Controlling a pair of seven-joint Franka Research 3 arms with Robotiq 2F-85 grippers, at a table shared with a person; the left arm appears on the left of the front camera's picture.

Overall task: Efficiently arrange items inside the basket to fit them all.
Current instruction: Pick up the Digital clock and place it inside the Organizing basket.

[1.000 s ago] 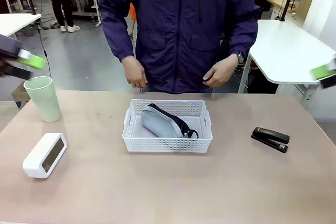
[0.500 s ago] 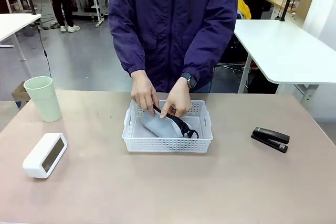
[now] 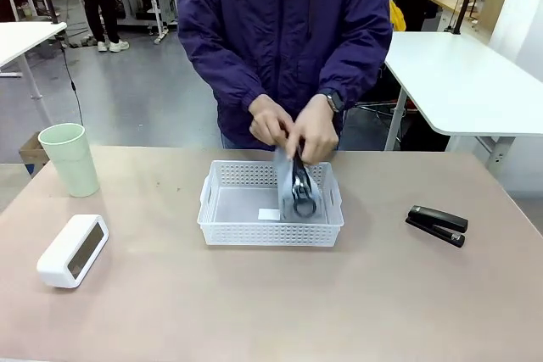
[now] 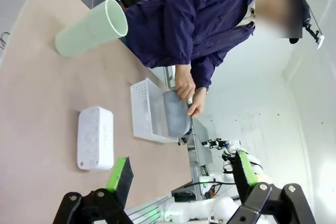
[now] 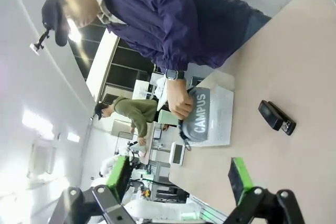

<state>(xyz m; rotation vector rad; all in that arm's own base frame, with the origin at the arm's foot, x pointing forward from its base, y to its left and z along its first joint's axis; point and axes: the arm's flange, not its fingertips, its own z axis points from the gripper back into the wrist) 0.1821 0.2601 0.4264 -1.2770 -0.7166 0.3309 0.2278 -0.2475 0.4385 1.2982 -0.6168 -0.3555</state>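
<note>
The white basket [image 3: 242, 209] sits mid-table. A person's two hands hold the grey pouch [image 3: 284, 182] upright on end at the basket's right side, its black strap and ring hanging down. Far left stands the pale green cup [image 3: 69, 158], with the white rounded box [image 3: 72, 249] in front of it. The black stapler [image 3: 437, 225] lies to the right. My left gripper [image 4: 182, 174] is open and high above the table, looking at the cup [image 4: 92, 27], box [image 4: 94, 137] and basket [image 4: 144, 111]. My right gripper [image 5: 178, 179] is open too, far from the stapler [image 5: 276, 117] and pouch [image 5: 198, 115].
The person in a dark purple jacket [image 3: 288, 31] stands at the far edge, arms over the basket. Bare tabletop [image 3: 271, 303] lies in front of the basket. White tables [image 3: 467, 82] stand behind to the right and left.
The person reached into the basket and lifted the pouch from lying flat to standing on end at the right side. Both grippers withdrew from the edges of the front view.
</note>
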